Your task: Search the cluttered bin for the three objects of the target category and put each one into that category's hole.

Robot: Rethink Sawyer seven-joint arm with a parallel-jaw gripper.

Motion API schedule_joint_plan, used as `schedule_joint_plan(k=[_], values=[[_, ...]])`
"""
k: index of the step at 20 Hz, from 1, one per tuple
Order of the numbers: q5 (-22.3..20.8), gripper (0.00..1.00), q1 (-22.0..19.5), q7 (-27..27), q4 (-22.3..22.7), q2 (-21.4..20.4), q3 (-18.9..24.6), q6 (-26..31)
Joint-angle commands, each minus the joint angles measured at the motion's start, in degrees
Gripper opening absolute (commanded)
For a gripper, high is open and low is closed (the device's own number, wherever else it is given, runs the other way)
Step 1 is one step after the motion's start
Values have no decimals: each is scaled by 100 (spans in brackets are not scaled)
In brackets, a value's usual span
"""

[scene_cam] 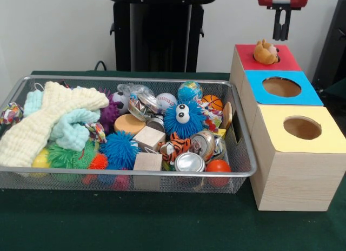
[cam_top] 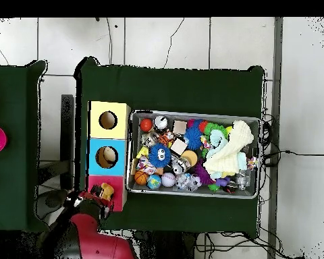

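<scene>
The wire mesh bin (scene_cam: 246,170) holds a pile of toys; it also shows in the overhead view (cam_top: 192,113). A tan-orange soft animal toy (scene_cam: 266,52) sits in the hole of the red-topped box (scene_cam: 289,60) and covers most of it; the toy also shows in the overhead view (cam_top: 107,191). My gripper (scene_cam: 281,29) hangs just above and to the right of that toy, closed and empty, not touching it. The tiger-striped toy (scene_cam: 174,147) lies in the bin between a wooden cube and a can. I can make out the pale yellow toy.
Blue-topped (scene_cam: 281,87) and yellow-topped (scene_cam: 302,127) boxes stand in a row with the red one, right of the bin. The bin also holds a fuzzy blue ball with eyes (scene_cam: 183,118), wooden cubes (scene_cam: 150,137), cans (scene_cam: 189,162) and knitted cloths (scene_cam: 48,121).
</scene>
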Motion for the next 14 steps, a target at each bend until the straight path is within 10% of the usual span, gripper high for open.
schedule_joint_plan(k=[1,14], values=[[222,0,8,1169,57,-316,-161,918],[-328,0,-853,1277,660,-76,685,-89]])
